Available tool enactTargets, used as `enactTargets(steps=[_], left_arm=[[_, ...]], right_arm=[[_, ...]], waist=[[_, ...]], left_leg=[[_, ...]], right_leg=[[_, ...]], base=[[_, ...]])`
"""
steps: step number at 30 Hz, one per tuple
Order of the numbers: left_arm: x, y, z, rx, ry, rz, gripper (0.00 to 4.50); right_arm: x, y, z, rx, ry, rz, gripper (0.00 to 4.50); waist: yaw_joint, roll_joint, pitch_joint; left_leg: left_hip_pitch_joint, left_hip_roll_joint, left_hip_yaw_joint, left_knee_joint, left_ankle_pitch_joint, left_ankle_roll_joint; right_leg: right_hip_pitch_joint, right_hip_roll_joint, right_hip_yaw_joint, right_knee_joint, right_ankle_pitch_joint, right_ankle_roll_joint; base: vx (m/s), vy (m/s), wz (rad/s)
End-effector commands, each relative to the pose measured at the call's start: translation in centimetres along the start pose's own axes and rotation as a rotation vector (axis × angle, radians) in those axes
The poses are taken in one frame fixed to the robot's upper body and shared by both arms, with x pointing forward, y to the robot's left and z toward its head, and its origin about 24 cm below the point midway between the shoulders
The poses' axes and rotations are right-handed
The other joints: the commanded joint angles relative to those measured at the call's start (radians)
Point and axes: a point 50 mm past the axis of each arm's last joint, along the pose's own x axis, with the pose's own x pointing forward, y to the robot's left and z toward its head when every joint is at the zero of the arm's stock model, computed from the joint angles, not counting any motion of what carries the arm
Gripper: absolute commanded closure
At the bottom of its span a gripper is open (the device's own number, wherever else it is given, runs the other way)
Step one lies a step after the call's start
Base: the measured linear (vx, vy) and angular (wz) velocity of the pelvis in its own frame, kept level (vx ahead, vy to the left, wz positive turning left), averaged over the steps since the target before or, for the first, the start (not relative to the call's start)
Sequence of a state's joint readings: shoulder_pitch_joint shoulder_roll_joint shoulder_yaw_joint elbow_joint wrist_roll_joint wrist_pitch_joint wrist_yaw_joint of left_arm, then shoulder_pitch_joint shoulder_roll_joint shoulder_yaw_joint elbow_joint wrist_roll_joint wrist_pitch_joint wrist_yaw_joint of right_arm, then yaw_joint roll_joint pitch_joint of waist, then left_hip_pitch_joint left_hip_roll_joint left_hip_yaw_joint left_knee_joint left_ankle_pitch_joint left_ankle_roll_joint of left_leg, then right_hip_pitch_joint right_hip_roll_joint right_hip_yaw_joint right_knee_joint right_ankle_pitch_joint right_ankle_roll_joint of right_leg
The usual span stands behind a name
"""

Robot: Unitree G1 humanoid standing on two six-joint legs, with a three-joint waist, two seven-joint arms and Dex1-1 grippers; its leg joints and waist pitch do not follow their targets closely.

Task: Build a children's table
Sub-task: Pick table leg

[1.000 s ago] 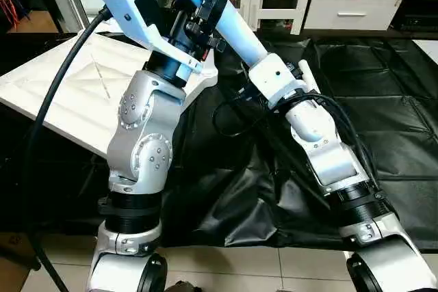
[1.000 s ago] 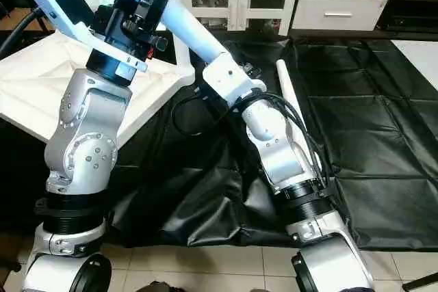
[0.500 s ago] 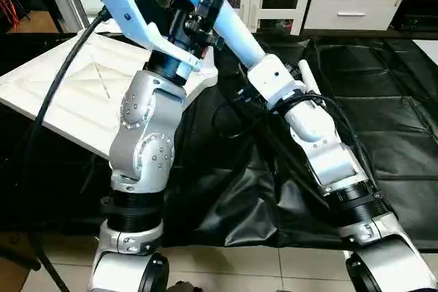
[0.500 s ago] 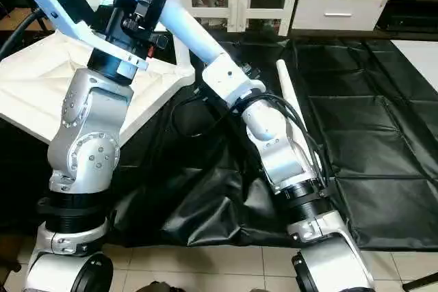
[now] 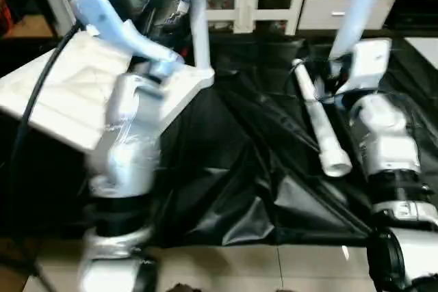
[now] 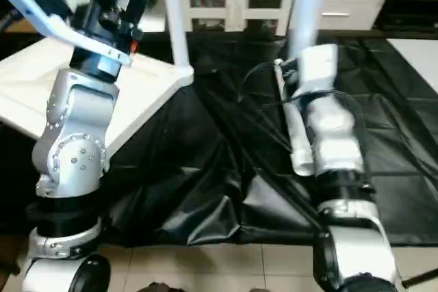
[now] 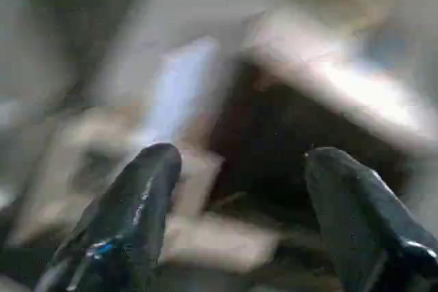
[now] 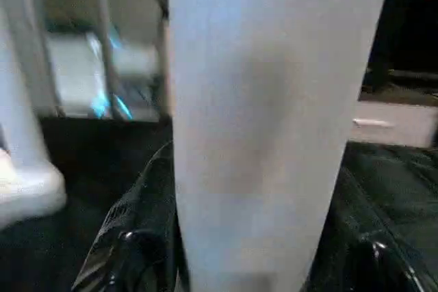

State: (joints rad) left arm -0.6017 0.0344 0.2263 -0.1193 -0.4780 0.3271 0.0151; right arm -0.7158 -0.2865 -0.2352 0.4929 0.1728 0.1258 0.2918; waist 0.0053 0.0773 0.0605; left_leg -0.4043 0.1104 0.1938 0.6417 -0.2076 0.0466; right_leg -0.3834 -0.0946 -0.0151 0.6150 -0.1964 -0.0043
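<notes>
My left gripper (image 7: 236, 217) is opening, fingers still empty, while my right gripper (image 8: 246, 237), clamped on the leg (image 8: 274, 100), has swung it from slanting to upright at two o'clock of the tabletop (image 5: 58, 94), ready for a socket.

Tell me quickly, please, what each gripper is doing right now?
Left gripper: open, holding nothing.
Right gripper: closed on a table leg.
</notes>
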Motion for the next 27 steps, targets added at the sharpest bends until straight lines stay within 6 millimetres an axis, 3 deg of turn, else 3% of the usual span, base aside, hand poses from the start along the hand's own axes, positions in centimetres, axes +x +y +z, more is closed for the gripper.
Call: enactTargets(steps=[1, 2, 3, 5, 7, 9, 10, 11, 12, 13, 14, 17, 20, 21, 22, 23, 24, 25, 26, 27], left_arm=[[-1.6, 5.0, -2.2, 0.106, 0.225, 0.245, 0.89], [-2.2, 6.0, -2.8, 0.154, 0.300, 0.279, 0.77], [-3.3, 7.1, -3.4, 0.199, 0.397, 0.319, 0.71], [-4.2, 7.7, -3.2, 0.250, 0.389, 0.361, 0.71], [-4.4, 7.7, -3.1, 0.269, 0.392, 0.350, 0.71], [-4.6, 7.1, -3.2, 0.309, 0.406, 0.269, 0.71], [-4.8, 6.7, -3.3, 0.332, 0.386, 0.231, 0.71], [-4.9, 6.4, -3.2, 0.347, 0.373, 0.214, 0.71], [-4.9, 6.4, -3.2, 0.347, 0.373, 0.214, 0.71], [-5.4, 5.9, -3.5, 0.350, 0.359, 0.165, 0.71], [-6.0, 5.5, -3.7, 0.384, 0.356, 0.147, 0.71], [-6.5, 5.1, -3.9, 0.388, 0.340, 0.151, 0.71], [-7.1, 4.2, -4.4, 0.406, 0.316, 0.099, 0.71], [-7.2, 4.1, -4.5, 0.416, 0.312, 0.087, 0.71], [-7.6, 3.4, -5.3, 0.420, 0.355, 0.004, 0.71], [-7.6, 3.4, -5.3, 0.420, 0.355, 0.004, 0.71], [-7.9, 3.2, -5.6, 0.431, 0.365, -0.018, 0.71], [-8.1, 3.2, -5.8, 0.441, 0.363, -0.013, 0.71], [-8.3, 3.2, -6.0, 0.441, 0.364, -0.004, 0.71], [-8.4, 3.3, -6.2, 0.443, 0.361, 0.008, 0.71]], right_arm=[[-0.9, 0.1, 0.9, 0.066, -0.041, 0.037, 2.64], [-1.2, 0.1, 1.0, 0.073, -0.047, 0.035, 2.64], [-1.7, 0.1, 1.3, 0.076, -0.058, 0.038, 2.64], [-2.3, 0.3, 1.4, 0.070, -0.066, 0.026, 2.64], [-2.5, 0.6, 1.5, 0.077, -0.079, 0.037, 2.64], [-3.4, 1.1, 1.1, 0.015, -0.086, 0.067, 2.64], [-4.0, 1.5, 0.5, -0.005, -0.065, 0.083, 2.64], [-4.5, 1.8, 0.2, -0.014, -0.045, 0.093, 2.64], [-4.5, 1.8, 0.2, -0.014, -0.045, 0.093, 2.64], [-5.2, 2.4, -0.7, 0.002, 0.001, 0.121, 2.64], [-6.1, 3.1, -1.7, 0.018, 0.040, 0.132, 2.64], [-7.1, 4.1, -2.6, 0.020, 0.073, 0.148, 2.64], [-8.9, 5.2, -3.7, 0.070, 0.071, 0.125, 2.64], [-9.2, 5.3, -3.9, 0.064, 0.078, 0.129, 2.64], [-9.5, 5.2, -4.3, 0.041, 0.090, 0.119, 2.64], [-9.5, 5.2, -4.3, 0.041, 0.090, 0.119, 2.64], [-9.6, 5.0, -4.3, 0.048, 0.092, 0.098, 2.64], [-9.7, 4.7, -4.3, 0.070, 0.090, 0.071, 2.64], [-9.7, 4.5, -4.2, 0.070, 0.087, 0.059, 2.64], [-9.8, 4.3, -4.2, 0.066, 0.089, 0.050, 2.64]], waist=[[0.004, -0.006, -0.081], [-0.001, -0.005, -0.082], [0.000, -0.011, -0.084], [0.005, -0.007, -0.081], [0.007, -0.003, -0.083], [0.017, 0.000, -0.076], [0.017, -0.014, -0.074], [0.027, -0.008, -0.075], [0.027, -0.007, -0.075], [0.026, -0.024, -0.074], [0.033, -0.021, -0.073], [0.028, -0.019, -0.070], [0.018, -0.015, -0.064], [0.016, -0.020, -0.062], [0.017, -0.013, -0.062], [0.021, -0.022, -0.061], [0.030, -0.025, -0.062], [0.038, -0.016, -0.064], [0.044, -0.018, -0.068], [0.042, -0.018, -0.066]], left_leg=[[0.030, 0.095, -0.051, -0.080, -0.114, 0.081], [0.032, 0.095, -0.053, -0.084, -0.121, 0.068], [0.039, 0.097, -0.051, -0.084, -0.128, 0.053], [0.037, 0.102, -0.053, -0.091, -0.122, 0.040], [0.043, 0.101, -0.052, -0.094, -0.149, 0.018], [0.050, 0.103, -0.051, -0.106, -0.242, -0.028], [0.048, 0.104, -0.051, -0.108, -0.253, -0.036], [0.049, 0.104, -0.051, -0.110, -0.253, -0.050], [0.047, 0.104, -0.052, -0.110, -0.244, -0.054], [0.042, 0.101, -0.051, -0.110, -0.232, -0.052], [0.039, 0.104, -0.051, -0.111, -0.224, -0.047], [0.037, 0.104, -0.052, -0.115, -0.256, -0.057], [0.039, 0.103, -0.059, -0.123, -0.365, -0.098], [0.038, 0.098, -0.055, -0.121, -0.388, -0.088], [0.038, 0.094, -0.053, -0.119, -0.393, -0.078], [0.029, 0.089, -0.045, -0.107, -0.376, -0.028], [0.013, 0.090, -0.053, -0.067, -0.322, 0.041], [0.003, 0.094, -0.066, -0.032, -0.277, 0.075], [-0.021, 0.108, -0.099, 0.020, -0.201, 0.107], [-0.038, 0.111, -0.114, 0.030, -0.177, 0.113]], right_leg=[[0.040, -0.051, 0.015, -0.049, -0.003, -0.240], [0.035, -0.044, 0.013, -0.048, -0.027, -0.228], [0.029, -0.042, 0.013, -0.050, -0.041, -0.229], [0.028, -0.042, 0.011, -0.054, -0.043, -0.225], [0.020, -0.039, 0.009, -0.053, -0.054, -0.221], [0.011, -0.039, 0.010, -0.062, -0.114, -0.193], [0.013, -0.039, 0.011, -0.064, -0.122, -0.185], [0.011, -0.043, 0.014, -0.062, -0.116, -0.167], [0.011, -0.043, 0.015, -0.062, -0.104, -0.160], [0.015, -0.043, 0.016, -0.065, -0.092, -0.154], [0.017, -0.052, 0.021, -0.063, -0.102, -0.149], [0.014, -0.050, 0.022, -0.069, -0.148, -0.130], [0.004, -0.050, 0.026, -0.082, -0.271, -0.096], [0.002, -0.059, 0.030, -0.089, -0.303, -0.089], [0.003, -0.067, 0.034, -0.094, -0.321, -0.089], [0.008, -0.094, 0.049, -0.112, -0.360, -0.088], [0.024, -0.156, 0.084, -0.138, -0.411, -0.097], [0.035, -0.205, 0.114, -0.154, -0.444, -0.099], [0.054, -0.269, 0.147, -0.174, -0.513, -0.105], [0.057, -0.279, 0.147, -0.176, -0.538, -0.110]], base=[[0.000, 0.000, 0.00], [0.000, 0.000, 0.00], [0.000, 0.000, 0.00], [0.000, 0.000, 0.00], [0.000, 0.000, 0.00], [0.000, 0.000, 0.00], [0.000, 0.000, 0.00], [0.000, 0.000, 0.00], [0.000, 0.000, 0.00], [0.000, 0.000, 0.00], [0.000, 0.000, 0.00], [0.000, 0.000, 0.00], [0.000, 0.000, 0.00], [0.000, 0.000, 0.00], [0.000, 0.000, 0.00], [0.000, 0.000, 0.00], [0.000, 0.000, 0.00], [0.000, 0.000, 0.00], [-0.007, 0.113, -0.08], [-0.001, 0.079, -0.06]])
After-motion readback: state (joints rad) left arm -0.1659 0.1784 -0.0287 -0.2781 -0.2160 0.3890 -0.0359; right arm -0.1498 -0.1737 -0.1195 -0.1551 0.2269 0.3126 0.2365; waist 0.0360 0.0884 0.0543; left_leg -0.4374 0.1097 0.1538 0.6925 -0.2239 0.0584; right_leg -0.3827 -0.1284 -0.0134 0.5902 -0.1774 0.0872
